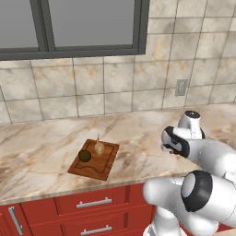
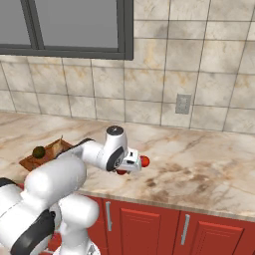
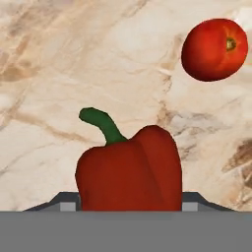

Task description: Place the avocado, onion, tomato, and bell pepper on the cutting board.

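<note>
The glossy red bell pepper with curved green stalk (image 3: 129,170) sits between the end effector's (image 3: 130,205) dark finger tips, jaws narrowed at its flanks; whether they grip is unclear. A shallow pinch on waxy skin may slip on lifting. The round red tomato (image 3: 214,49) lies near on the marble worktop (image 3: 59,74); a swing could knock it. The reddish-brown wooden cutting board (image 1: 102,167) lies well apart.

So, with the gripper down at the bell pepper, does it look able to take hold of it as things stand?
Probably yes. In the hand view the red bell pepper sits between the gripper's fingertips, nothing between them. The tomato lies apart on the marble counter, clear of the fingers. Whether the grip is firm yet, I cannot tell.
</note>
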Available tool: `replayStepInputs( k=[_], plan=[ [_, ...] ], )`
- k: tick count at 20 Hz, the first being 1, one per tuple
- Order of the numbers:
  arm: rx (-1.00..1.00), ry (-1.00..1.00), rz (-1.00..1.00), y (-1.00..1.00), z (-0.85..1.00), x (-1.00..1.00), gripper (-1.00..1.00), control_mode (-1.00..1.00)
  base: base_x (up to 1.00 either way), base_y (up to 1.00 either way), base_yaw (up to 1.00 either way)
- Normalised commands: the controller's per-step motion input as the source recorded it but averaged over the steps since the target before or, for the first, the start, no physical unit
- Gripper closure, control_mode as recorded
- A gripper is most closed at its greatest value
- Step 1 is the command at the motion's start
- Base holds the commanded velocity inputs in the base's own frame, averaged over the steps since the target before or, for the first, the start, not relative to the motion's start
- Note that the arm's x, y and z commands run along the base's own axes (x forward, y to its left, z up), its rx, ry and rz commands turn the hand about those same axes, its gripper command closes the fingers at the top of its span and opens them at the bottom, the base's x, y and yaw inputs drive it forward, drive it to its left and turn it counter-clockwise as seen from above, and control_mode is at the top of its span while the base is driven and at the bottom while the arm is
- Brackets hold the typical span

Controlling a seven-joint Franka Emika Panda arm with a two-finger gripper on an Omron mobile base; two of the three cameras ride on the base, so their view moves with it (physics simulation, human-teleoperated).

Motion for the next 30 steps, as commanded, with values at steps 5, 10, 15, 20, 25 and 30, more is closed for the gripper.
replayStepInputs(
  k=[5, 10, 15, 20, 25, 30],
  plan=[
    [0.00, -0.25, 0.14, 0.71, 1.00, -0.51, 1.00, -1.00, 0.00, 0.00, 0.00],
    [0.00, -0.08, 0.12, 0.99, 0.91, -0.27, 1.00, -1.00, 0.00, 0.00, 0.00],
    [-0.01, -0.03, 0.11, 1.00, 0.70, -0.12, 1.00, -1.00, 0.00, 0.00, 0.00],
    [-0.01, 0.00, 0.07, 0.98, 0.37, 0.00, 1.00, -1.00, 0.00, 0.00, 0.00],
    [0.00, 0.06, 0.06, 0.81, 0.03, 0.00, 1.00, -1.00, 0.00, 0.00, 0.00],
    [0.00, 0.03, 0.06, 0.60, -0.26, 0.02, 1.00, -1.00, 0.00, 0.00, 0.00]
  ],
)
